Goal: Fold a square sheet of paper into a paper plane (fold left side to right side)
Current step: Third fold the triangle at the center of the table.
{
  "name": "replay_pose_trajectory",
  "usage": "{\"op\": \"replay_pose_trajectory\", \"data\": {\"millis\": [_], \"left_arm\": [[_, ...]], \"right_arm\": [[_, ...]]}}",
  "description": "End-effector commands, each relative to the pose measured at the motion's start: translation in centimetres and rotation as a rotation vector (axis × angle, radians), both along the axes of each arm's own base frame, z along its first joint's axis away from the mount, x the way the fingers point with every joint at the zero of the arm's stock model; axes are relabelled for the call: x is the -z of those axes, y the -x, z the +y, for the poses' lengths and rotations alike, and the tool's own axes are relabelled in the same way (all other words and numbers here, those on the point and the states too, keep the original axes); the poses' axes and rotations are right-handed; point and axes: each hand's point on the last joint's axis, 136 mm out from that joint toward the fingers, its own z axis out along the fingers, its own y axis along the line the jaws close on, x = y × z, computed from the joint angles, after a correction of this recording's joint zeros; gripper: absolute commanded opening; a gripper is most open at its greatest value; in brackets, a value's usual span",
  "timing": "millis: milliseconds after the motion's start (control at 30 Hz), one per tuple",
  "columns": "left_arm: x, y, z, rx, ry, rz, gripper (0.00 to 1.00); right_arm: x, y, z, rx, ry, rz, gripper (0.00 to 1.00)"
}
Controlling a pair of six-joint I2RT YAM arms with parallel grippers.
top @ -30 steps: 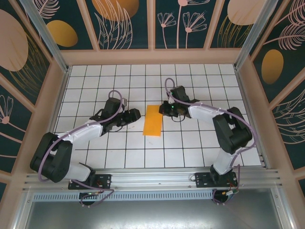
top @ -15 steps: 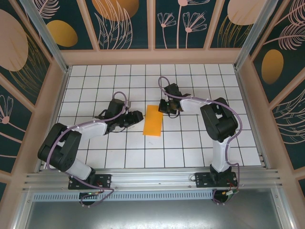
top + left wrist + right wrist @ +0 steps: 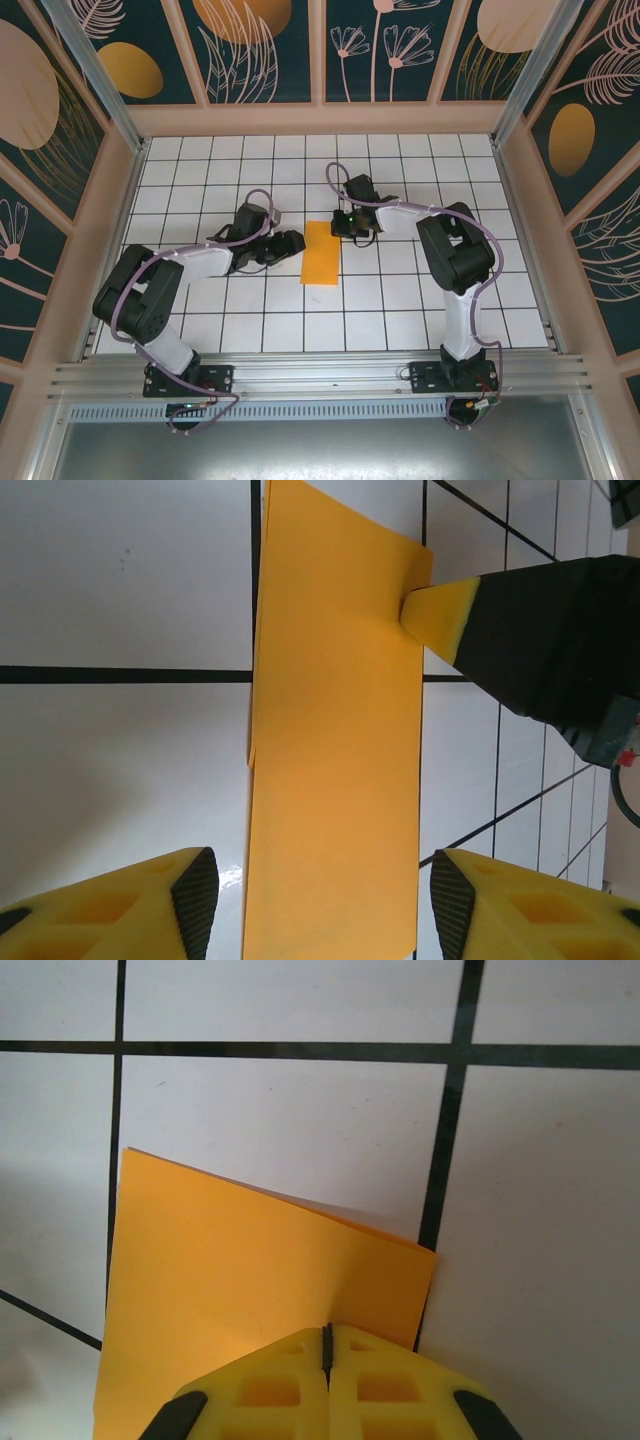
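You are pinning the square sheet of paper [image 3: 321,253] with the right fingers [image 3: 290,1385]. They are sitting pressed together with no gap, their joined tip bearing down on the sheet's far corner, at about 1 o'clock of the paper in the top view. Judging by that, you are using them as a weight to stop the sheet sliding, not as a clamp. The sheet is lying flat near the middle of the desk [image 3: 400,310] as a narrow rectangle. A second layer is peeking out along its edges, so it is looking already doubled over. The left fingers [image 3: 192,898] are standing moderately wide and gripping nothing, waiting just beside the sheet at about 10 o'clock of it. The left wrist view is showing the sheet running between them, though you cannot tell whether they are touching it. They are probably being readied to work an edge while the other side is being held. The desk is showing white tiles with dark grid lines and a slight sheen. Teal panels [image 3: 260,50] with drawn plants in pale wooden frames are closing it in at 9, 12 and 3 o'clock, and a metal rail [image 3: 320,375] is carrying both arm bases at 6 o'clock.
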Motion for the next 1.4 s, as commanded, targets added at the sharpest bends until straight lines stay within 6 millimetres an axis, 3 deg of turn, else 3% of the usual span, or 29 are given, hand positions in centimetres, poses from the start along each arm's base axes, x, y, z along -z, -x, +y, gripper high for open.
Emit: {"op": "replay_pose_trajectory", "data": {"millis": [0,133,367,467,667,767,1200,1367], "left_arm": [[0.4,0.2,-0.9,0.041,-0.023,0.012,0.61],[0.8,0.1,-1.1,0.047,-0.062,0.020,0.62],[0.4,-0.1,-0.9,0.027,-0.082,0.001,0.62],[0.3,-0.1,-0.6,0.016,-0.096,-0.002,0.62],[0.5,0.1,-0.5,0.013,-0.099,0.003,0.63],[0.6,0.1,-0.5,0.016,-0.100,0.004,0.62],[1.0,0.3,-0.8,0.024,-0.096,0.018,0.63],[1.0,0.3,-0.9,0.030,-0.092,0.021,0.63]], "right_arm": [[2.4,1.4,0.3,-0.077,0.022,0.052,0.04],[1.8,1.2,0.6,-0.100,0.007,0.027,0.04],[-3.8,0.0,1.2,-0.095,-0.068,-0.106,0.13],[-4.7,0.7,0.7,-0.089,-0.068,-0.112,0.15],[-3.5,5.3,0.6,-0.095,-0.162,0.003,0.12],[-3.2,6.7,0.5,-0.093,-0.197,0.037,0.11],[-2.3,6.4,0.4,-0.101,-0.167,0.042,0.10],[-0.6,6.7,-0.3,-0.086,-0.115,0.083,0.10]]}}
